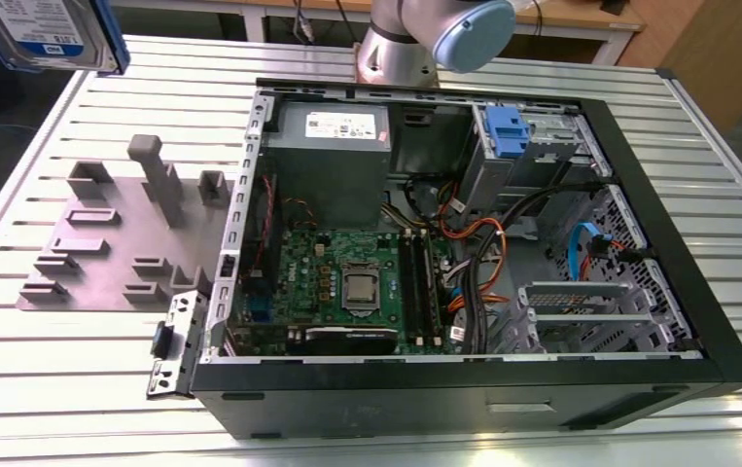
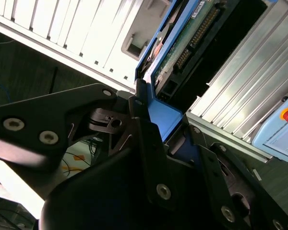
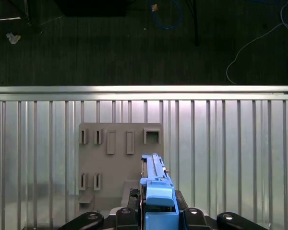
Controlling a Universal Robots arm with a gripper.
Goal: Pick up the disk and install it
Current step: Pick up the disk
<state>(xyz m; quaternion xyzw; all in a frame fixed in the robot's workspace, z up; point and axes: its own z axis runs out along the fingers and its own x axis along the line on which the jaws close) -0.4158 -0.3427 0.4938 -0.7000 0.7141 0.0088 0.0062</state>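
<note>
Fingers [image 2: 146, 143] clamped on the disk [image 3: 156, 189] at its blue bracket. Disk sits edge-on between them, up off the slatted surface [image 3: 230, 143], with the grey holder plate [image 3: 120, 163] below.

My arm [image 1: 394, 53] is a smooth silver-grey tube, capped at the joint by a rounded pale blue cover [image 1: 472, 27]. My gripper [image 3: 159, 212] is matte black all over, built from flat linkage plates [image 2: 53, 122] with angled edges that overlap and are pinned at pivots. Bright round screw heads [image 2: 13, 124] stud the plates (two sit side by side on the widest one), and another glints on each finger bar [image 2: 151, 158]. In the first wrist view my black knuckles [image 3: 92, 218] are rounded, each carrying one silver screw.
</note>
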